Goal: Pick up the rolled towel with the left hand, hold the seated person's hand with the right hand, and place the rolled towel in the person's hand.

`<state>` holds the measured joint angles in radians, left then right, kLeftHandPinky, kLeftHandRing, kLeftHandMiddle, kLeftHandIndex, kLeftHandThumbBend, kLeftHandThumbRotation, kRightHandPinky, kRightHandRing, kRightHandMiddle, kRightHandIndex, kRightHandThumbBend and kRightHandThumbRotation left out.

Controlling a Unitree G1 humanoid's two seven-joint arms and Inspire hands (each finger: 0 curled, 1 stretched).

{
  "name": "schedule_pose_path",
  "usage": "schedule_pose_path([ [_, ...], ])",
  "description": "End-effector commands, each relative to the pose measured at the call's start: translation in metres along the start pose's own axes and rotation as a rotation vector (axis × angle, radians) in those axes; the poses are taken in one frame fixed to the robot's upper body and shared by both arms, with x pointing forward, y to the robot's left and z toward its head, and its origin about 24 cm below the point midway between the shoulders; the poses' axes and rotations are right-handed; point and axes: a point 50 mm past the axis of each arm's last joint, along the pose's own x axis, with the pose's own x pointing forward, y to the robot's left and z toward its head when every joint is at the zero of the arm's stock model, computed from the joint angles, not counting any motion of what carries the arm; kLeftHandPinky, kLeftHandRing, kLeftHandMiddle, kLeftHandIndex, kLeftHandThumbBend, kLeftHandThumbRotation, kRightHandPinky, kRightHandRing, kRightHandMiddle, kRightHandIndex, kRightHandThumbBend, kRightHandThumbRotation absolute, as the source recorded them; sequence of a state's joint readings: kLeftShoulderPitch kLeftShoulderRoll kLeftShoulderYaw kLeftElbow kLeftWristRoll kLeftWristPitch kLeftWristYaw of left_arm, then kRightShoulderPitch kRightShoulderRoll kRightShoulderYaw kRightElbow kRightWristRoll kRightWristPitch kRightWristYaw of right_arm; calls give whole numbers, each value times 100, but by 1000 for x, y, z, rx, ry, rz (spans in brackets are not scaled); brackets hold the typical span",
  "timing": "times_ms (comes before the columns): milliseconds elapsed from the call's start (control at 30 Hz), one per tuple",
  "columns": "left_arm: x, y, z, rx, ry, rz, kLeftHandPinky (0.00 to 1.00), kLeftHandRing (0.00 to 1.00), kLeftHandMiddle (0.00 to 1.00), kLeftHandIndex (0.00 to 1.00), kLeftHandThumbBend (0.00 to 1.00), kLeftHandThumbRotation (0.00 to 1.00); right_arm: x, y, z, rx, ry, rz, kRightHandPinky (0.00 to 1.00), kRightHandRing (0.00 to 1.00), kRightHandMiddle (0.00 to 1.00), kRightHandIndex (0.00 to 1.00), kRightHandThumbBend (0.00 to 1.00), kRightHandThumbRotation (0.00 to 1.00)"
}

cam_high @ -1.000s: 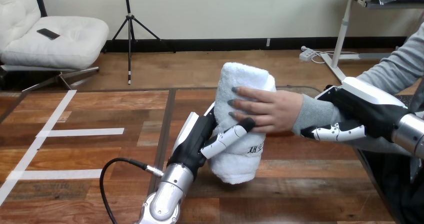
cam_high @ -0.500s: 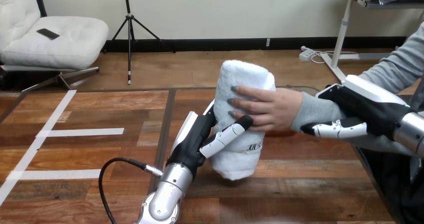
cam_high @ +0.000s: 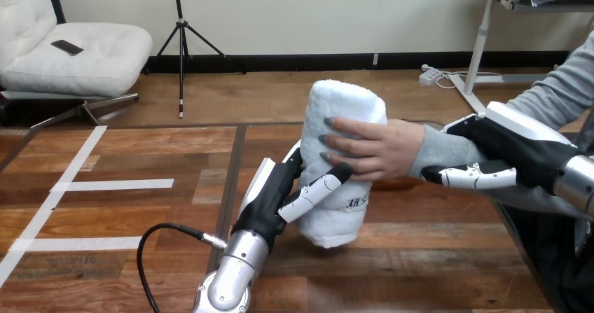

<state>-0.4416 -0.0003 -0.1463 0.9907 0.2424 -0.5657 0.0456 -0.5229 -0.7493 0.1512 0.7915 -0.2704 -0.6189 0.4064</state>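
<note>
One rolled towel [cam_high: 333, 222] upright above one wooden table [cam_high: 140, 215], left hand [cam_high: 270, 201] curled round it, one person's hand [cam_high: 375, 148] grasping it too, right hand [cam_high: 518, 152] clasping the person's wrist [cam_high: 438, 152].

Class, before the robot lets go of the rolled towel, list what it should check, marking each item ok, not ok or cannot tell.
1. Left hand curled round the rolled towel: ok.
2. Person's hand laid on the towel: ok.
3. Right hand curled round the person's forearm: ok.
4. Person's grip firm enough to carry the towel alone: cannot tell.
5. Towel rolled, not unravelling: ok.
</note>
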Motion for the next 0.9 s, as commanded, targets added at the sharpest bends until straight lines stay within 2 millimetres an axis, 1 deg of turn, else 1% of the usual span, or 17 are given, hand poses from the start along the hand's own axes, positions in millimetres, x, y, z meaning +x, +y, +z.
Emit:
schedule_pose_path([
  [0,9,11,19,11,-88,37,94,98,96,95,100,86,13,-32,27,-26,-110,-96,48,53,56,57,65,63],
  [267,8,12,19,3,-92,43,95,98,97,95,100,87,13,-32,27,-39,-90,-71,54,59,62,63,67,70],
  [400,7,13,19,5,-93,46,94,98,97,96,100,89,13,-32,27,-45,-80,-60,57,64,67,67,70,74],
  [867,4,14,19,7,-110,70,93,97,97,95,100,95,12,-31,25,-60,-63,-41,64,72,74,74,75,82],
])
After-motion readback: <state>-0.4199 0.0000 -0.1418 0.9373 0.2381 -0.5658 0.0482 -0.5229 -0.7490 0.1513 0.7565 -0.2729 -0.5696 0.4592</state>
